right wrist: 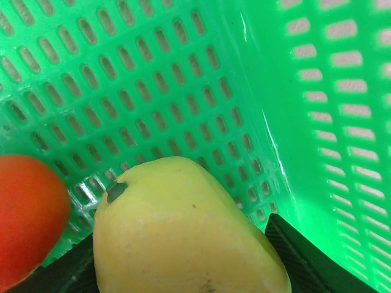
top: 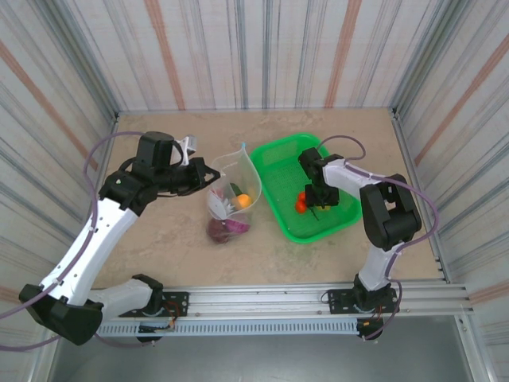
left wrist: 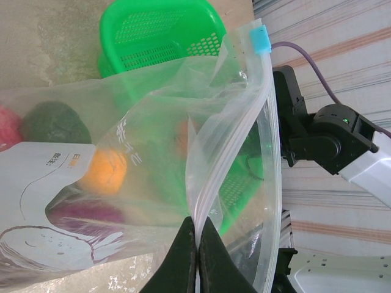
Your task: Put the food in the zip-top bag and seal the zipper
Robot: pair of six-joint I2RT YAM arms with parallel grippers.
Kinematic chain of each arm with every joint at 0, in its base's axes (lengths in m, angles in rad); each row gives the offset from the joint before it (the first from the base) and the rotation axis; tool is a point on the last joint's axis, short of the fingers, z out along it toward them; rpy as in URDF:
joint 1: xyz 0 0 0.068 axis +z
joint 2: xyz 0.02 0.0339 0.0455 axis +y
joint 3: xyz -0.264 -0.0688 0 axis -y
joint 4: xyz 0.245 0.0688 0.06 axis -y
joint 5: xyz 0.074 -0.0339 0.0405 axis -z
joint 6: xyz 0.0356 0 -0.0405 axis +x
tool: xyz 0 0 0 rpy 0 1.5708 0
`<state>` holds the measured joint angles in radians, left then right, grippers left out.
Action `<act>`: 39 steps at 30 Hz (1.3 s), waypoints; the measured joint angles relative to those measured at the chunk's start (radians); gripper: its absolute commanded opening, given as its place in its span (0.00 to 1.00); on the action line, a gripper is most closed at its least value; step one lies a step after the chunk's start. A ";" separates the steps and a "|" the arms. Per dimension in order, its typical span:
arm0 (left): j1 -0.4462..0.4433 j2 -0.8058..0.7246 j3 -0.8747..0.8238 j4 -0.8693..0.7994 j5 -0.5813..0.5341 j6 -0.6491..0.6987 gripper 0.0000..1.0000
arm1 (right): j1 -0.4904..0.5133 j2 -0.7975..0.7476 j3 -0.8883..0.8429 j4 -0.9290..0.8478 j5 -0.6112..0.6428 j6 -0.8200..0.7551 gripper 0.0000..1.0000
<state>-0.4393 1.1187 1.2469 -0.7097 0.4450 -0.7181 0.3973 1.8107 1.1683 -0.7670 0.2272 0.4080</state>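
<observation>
A: At left of worktop (top: 159, 255): left jaws clenched on mouth edge of zip-top bag (top: 228, 199), right on the zipper (left wrist: 239, 122). Mouth held agape.

B: Look of bag?

A: Clear, crinkly, white label (left wrist: 36, 183) on the side, blue tab (left wrist: 260, 39) at end of zipper. Already inside: dark green piece (left wrist: 55, 125), orange piece (left wrist: 104, 171), purple piece (left wrist: 79, 213).

B: Handling?

A: Thin limp film, slippery. Likely to sag or fold shut if let go. Best held at the stiffer zipper strip, as now. Food (top: 227, 231) probably light, hard, smooth and rounded, so prone to roll or squirt out of a pinch. Take across the widest part.

B: Further right?

A: Green mesh basket (top: 274, 155) just beside bag. Right jaws down inside it, flanking yellow-green piece (right wrist: 183, 232). Red-orange piece (right wrist: 27, 213) just beside that on its left, maybe touching. Clamped yet or not: cannot tell.

B: Remaining?

A: Judging by basket, a few pieces to move over, then zipper to press shut.
</observation>
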 measured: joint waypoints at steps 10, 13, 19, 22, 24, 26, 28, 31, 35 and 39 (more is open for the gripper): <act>0.001 0.004 0.000 0.001 0.000 0.000 0.00 | 0.000 -0.011 0.005 0.004 0.002 0.002 0.30; 0.004 0.004 0.000 0.002 0.000 0.000 0.00 | 0.000 -0.046 0.005 0.002 0.004 0.005 0.30; 0.006 0.009 0.000 0.004 0.000 0.000 0.00 | 0.001 -0.145 0.017 -0.023 0.008 0.029 0.30; 0.006 0.016 0.000 0.004 0.000 0.000 0.00 | 0.006 -0.191 0.033 -0.053 0.007 0.044 0.30; 0.006 0.021 0.000 0.004 0.000 0.000 0.00 | 0.021 -0.227 0.054 -0.069 0.006 0.056 0.31; 0.006 0.025 0.003 0.004 0.000 0.000 0.00 | 0.051 -0.272 0.085 -0.081 0.002 0.060 0.31; 0.006 0.031 0.008 0.004 0.000 -0.001 0.00 | 0.090 -0.319 0.122 -0.086 -0.005 0.062 0.32; 0.006 0.038 0.014 0.006 0.000 -0.004 0.00 | 0.153 -0.388 0.187 -0.089 -0.039 0.062 0.32; 0.006 0.046 0.023 0.008 0.001 -0.011 0.00 | 0.198 -0.451 0.259 -0.077 -0.126 0.055 0.32; 0.006 0.050 0.031 0.011 0.005 -0.016 0.00 | 0.211 -0.463 0.337 -0.068 -0.250 0.054 0.32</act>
<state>-0.4328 1.1690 1.2774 -0.6983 0.4503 -0.7341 0.6079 1.3472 1.5051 -0.8345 -0.0227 0.4618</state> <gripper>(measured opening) 0.053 0.553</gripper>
